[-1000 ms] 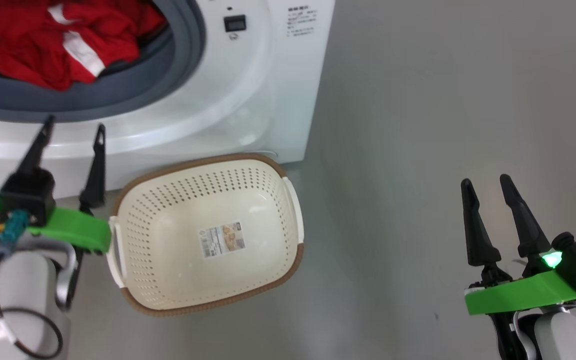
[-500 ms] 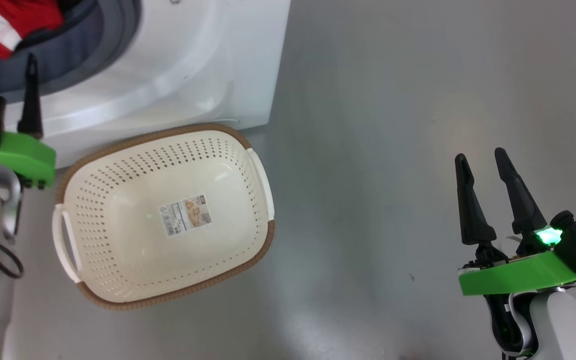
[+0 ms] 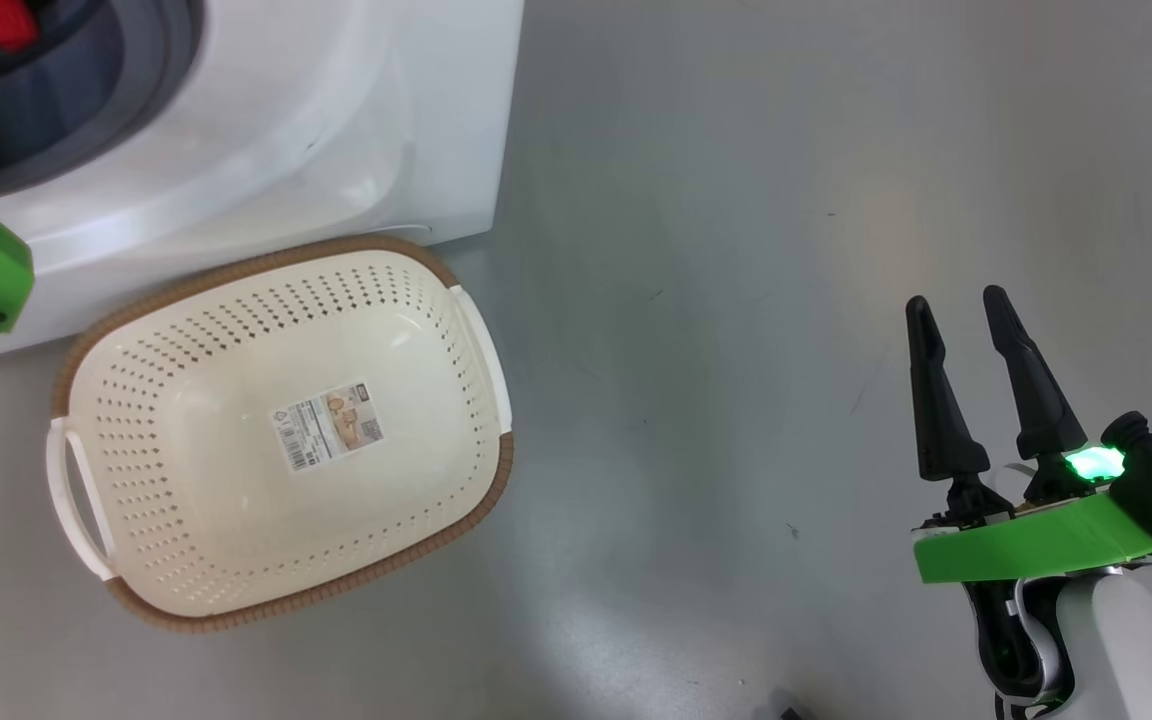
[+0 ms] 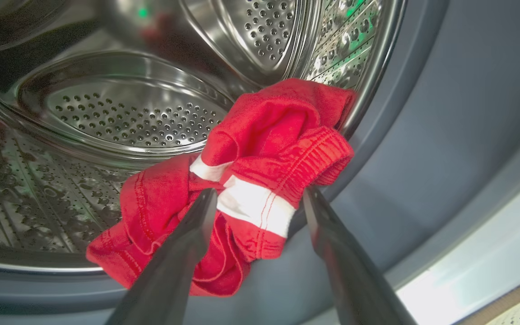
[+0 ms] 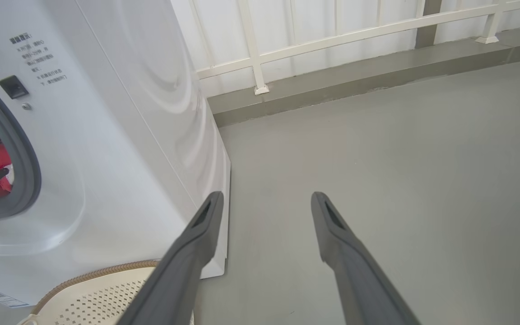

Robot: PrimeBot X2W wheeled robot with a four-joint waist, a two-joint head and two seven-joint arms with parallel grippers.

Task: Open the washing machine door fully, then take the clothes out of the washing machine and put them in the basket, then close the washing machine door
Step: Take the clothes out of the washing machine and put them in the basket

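Red clothes [image 4: 278, 131] now seemingly within left gripper [image 4: 260, 192]

Head looks down on the basket [image 3: 236, 520]; both wrists face the washing machine [image 5: 129, 135], left closest.

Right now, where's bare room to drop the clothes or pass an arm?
The basket is bare inside but for its sticker. Open floor runs from the basket's right side to the right gripper. Crowded: the drum mouth, where the open left gripper points at the clothes; hardly any gap between basket and washer.
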